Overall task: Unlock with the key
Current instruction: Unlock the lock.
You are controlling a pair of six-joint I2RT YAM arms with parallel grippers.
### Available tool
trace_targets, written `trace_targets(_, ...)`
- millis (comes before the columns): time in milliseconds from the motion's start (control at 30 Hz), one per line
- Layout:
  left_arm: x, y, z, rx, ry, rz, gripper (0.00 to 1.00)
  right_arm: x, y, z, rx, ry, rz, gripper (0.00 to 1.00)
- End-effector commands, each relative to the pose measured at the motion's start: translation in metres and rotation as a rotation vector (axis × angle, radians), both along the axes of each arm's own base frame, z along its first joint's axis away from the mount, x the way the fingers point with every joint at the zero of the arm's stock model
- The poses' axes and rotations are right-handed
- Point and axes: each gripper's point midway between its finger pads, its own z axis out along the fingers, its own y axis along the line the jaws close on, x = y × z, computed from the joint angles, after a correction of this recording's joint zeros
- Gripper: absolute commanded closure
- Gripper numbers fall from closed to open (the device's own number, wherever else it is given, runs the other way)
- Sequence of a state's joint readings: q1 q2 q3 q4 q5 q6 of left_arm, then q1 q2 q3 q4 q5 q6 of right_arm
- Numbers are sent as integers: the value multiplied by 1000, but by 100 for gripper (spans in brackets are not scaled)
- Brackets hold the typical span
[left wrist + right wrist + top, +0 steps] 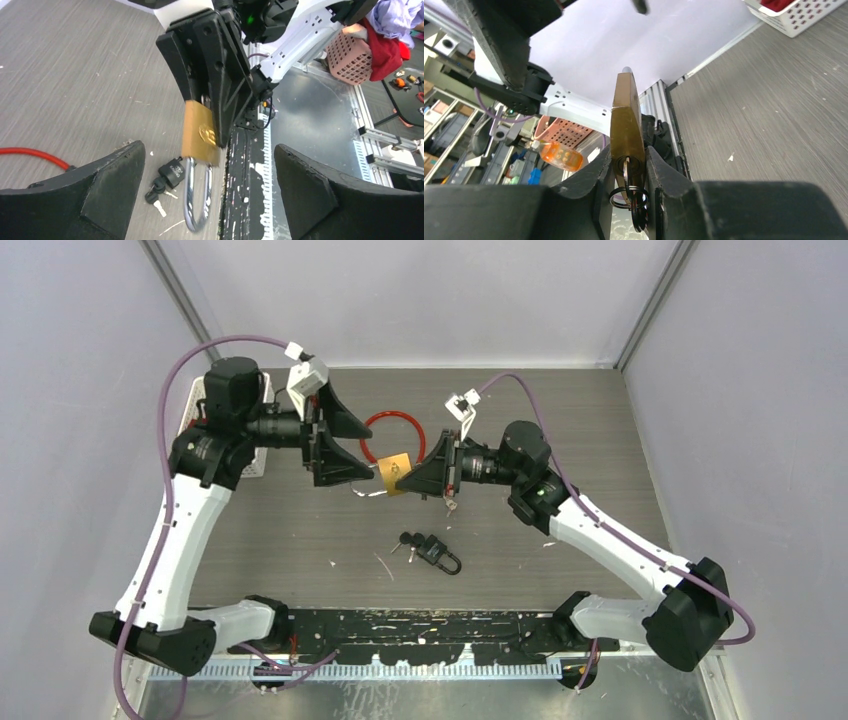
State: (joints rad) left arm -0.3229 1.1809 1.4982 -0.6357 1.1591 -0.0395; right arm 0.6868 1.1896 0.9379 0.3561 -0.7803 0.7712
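Found the brass padlock (626, 120) clamped between the fingers of the right claw (405, 480), lifted off the worktop (600, 420), shackle (196, 200) pointing toward the left arm and apparently not yet sprung. Saw 1 key (624, 167) seated in the keyhole, its ring (626, 195) dangling between those same fingers. Found the left claw (373, 453) spread wide apart, facing the padlock, gripping nothing.

Judged the main risk a botched handover: with the key boxed in by the right claw, probably needed a regrasp, and smooth brass could have slipped and dropped. Feared too a snagged ring dragging the key out, or the whole body twisting in the grip instead of the key turning. Noted a black padlock (438, 553) lying below, well apart.
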Motion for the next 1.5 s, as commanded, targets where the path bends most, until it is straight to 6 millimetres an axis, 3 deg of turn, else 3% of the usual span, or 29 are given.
trace_targets(0, -28, 18, -17, 70, -2, -85, 0, -2, -19, 49, 118, -114, -37, 99)
trace_targets(200, -13, 32, -57, 200, -92, 27, 1, -6, -19, 51, 134, -113, -6, 99)
trace_targets(467, 5, 36, -83, 258, -101, 92, 0, -8, -16, 52, 158, -92, 28, 99)
trace_targets(567, 22, 43, -90, 313, -143, 172, 1, -9, -16, 51, 154, -87, 38, 99)
trace_targets(767, 44, 47, -84, 306, -198, 284, 1, -8, -14, 48, 158, -70, 47, 99)
trace_targets(833, 38, 41, -76, 249, -167, 266, 1, -8, -14, 47, 163, -65, 49, 99)
trace_targets(933, 8, 25, -60, 142, -120, 108, 1, -7, -14, 45, 162, -58, 48, 99)
trace_targets(967, 7, 23, -57, 122, -104, 107, 1, -8, -14, 45, 162, -57, 51, 99)
trace_targets(1267, 61, 46, -52, 210, -259, 397, 0, -13, -15, 39, 163, -17, 72, 99)
trace_targets(1367, 64, 50, -57, 250, -323, 389, 2, -13, -14, 35, 163, 17, 78, 99)
trace_targets(1467, 62, 55, -64, 314, -497, 332, 5, -8, -10, 25, 136, 105, 82, 99)
